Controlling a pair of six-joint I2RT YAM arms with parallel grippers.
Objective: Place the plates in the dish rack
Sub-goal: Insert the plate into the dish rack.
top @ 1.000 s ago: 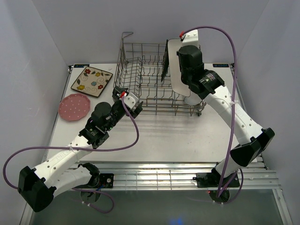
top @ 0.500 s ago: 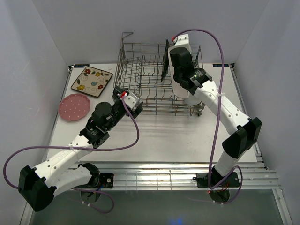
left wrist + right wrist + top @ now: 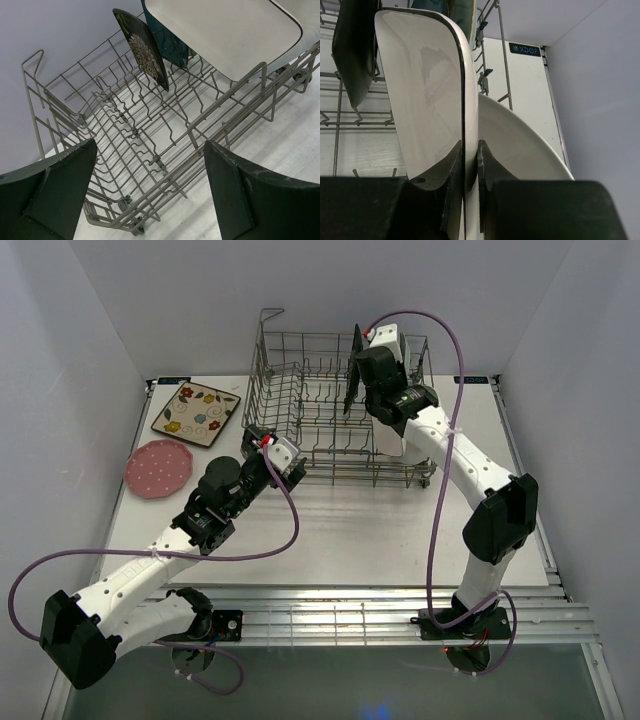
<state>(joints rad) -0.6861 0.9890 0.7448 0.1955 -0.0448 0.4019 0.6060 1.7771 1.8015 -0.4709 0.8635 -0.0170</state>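
Observation:
The grey wire dish rack (image 3: 310,415) stands at the table's back middle. My right gripper (image 3: 378,368) is shut on the rim of the white rectangular plate (image 3: 425,90), holding it upright in the rack's right end; the jaws pinch its edge (image 3: 469,146). A white oval plate (image 3: 520,142) stands right behind it. A dark patterned square plate (image 3: 142,50) and a teal plate (image 3: 167,35) stand upright in the rack. My left gripper (image 3: 275,455) is open and empty at the rack's front left corner (image 3: 150,150). The pink dotted plate (image 3: 158,468) and cream floral plate (image 3: 196,413) lie on the table at left. A mint-green plate shows in the rack's right end.
The rack's tall wire sides (image 3: 235,95) rise between my left gripper and the plates. White walls close in the table on three sides. The right arm's purple cable (image 3: 445,390) loops over the rack's right end.
My right gripper has carried the white rectangular plate down into the rack's right end. My left arm has hardly moved.

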